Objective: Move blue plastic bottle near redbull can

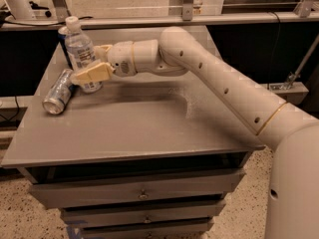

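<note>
The blue plastic bottle (78,46), clear with a white cap and a pale label, stands upright at the table's far left. The redbull can (59,90), silver with blue patches, lies on its side just left of the bottle's base, close against it. My gripper (87,63) reaches in from the right and is open around the bottle's lower half. One cream finger (92,73) shows in front of the bottle and the other behind it.
A dark blue can (62,33) stands behind the bottle, mostly hidden. The grey table (144,128) tops a drawer cabinet. Its left edge is close to the cans. My arm (219,91) crosses the table's right half.
</note>
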You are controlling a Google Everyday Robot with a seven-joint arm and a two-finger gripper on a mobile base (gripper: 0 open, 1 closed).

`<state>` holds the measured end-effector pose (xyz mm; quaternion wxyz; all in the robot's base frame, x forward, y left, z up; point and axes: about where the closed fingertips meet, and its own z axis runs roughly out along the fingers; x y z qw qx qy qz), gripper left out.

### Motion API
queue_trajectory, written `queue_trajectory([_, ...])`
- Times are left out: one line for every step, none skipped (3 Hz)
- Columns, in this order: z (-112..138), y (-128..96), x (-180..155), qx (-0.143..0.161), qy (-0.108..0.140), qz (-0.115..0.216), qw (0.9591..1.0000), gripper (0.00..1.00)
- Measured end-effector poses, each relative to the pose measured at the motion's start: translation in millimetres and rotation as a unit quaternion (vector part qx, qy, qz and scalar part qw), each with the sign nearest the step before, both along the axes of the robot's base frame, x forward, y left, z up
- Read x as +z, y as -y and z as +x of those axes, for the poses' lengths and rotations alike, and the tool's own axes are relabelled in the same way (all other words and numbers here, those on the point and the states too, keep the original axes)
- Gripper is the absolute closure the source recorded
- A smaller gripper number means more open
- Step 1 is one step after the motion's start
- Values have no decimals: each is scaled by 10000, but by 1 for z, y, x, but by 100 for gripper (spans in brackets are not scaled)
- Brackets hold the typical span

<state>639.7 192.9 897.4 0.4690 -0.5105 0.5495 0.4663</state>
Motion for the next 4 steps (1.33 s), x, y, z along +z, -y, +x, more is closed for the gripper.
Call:
queue_trajectory([-2,5,-1,-24,2,-41,10000,0])
queue_trajectory([4,35,12,-295,157,-150,9993,0])
queue_trajectory([17,115,65,-996,733,-337,9918,0])
queue_trajectory([23,171,107,-1474,1122,-343,9821,0])
